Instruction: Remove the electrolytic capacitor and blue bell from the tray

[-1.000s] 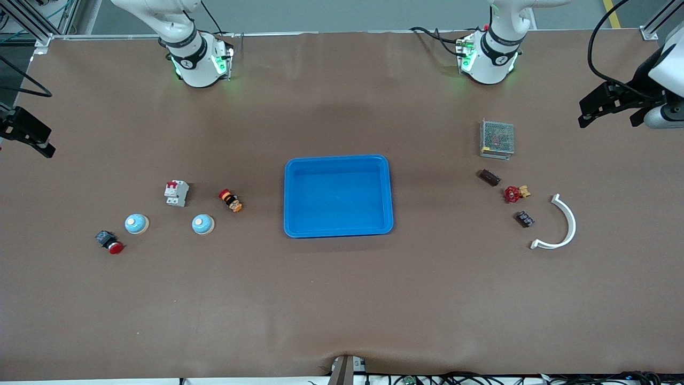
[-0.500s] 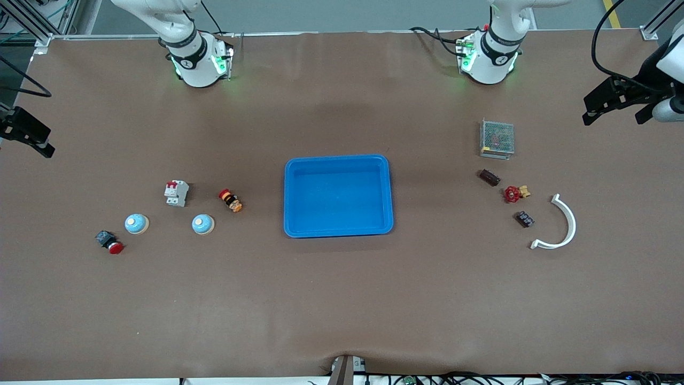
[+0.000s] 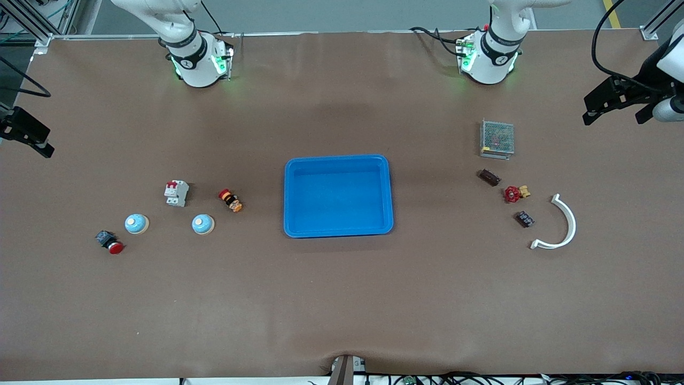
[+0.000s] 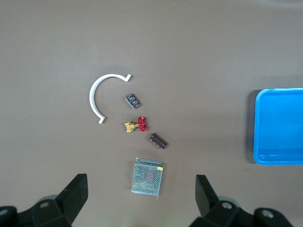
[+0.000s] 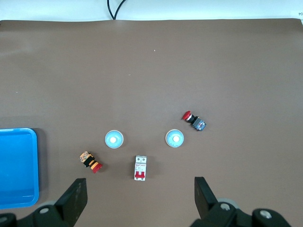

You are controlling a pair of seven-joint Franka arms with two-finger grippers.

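Over the worktop's left-arm end my left pincer hangs wide and empty, the capacitor near the mesh box. Over the right-arm end my right pincer gapes wide; two bells sit beside the breaker.

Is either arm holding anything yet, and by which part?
Nothing is held. The left gripper and right gripper both hang empty, jaws open, at the table's ends.
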